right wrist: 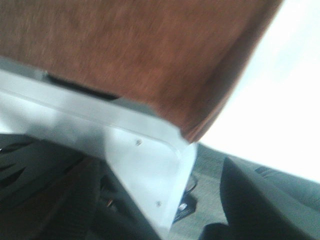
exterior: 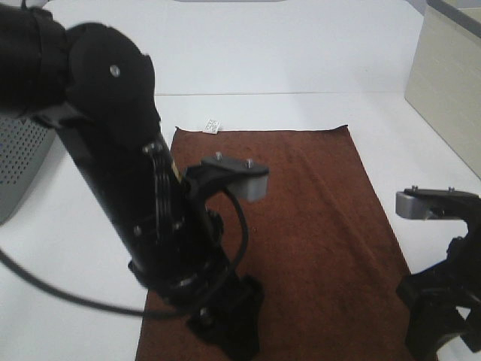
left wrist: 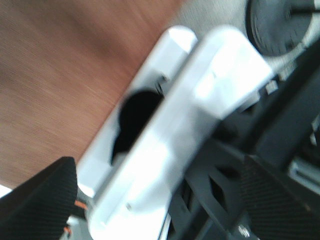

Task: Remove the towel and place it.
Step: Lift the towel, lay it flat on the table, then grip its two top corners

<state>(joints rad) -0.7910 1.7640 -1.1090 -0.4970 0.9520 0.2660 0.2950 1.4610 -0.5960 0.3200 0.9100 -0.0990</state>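
Observation:
The towel (exterior: 301,226), dark reddish-brown, lies spread flat on the white table (exterior: 301,60), its small white label (exterior: 212,125) at the far left corner. My left gripper (left wrist: 160,200) hangs over the towel's near left end with its black fingers (left wrist: 45,200) wide apart and nothing between them. The towel (left wrist: 65,75) fills the blurred left wrist view beyond it. My right gripper (right wrist: 150,205) is at the near right corner of the towel (right wrist: 150,50), open and empty, its fingers (right wrist: 260,200) apart. In the high view both grippers' fingers show near the bottom edge.
A grey perforated basket (exterior: 19,158) stands at the left edge. A beige box (exterior: 447,83) stands at the far right. The left arm (exterior: 128,165) covers the towel's left side. A blurred white bar (left wrist: 165,140) crosses both wrist views.

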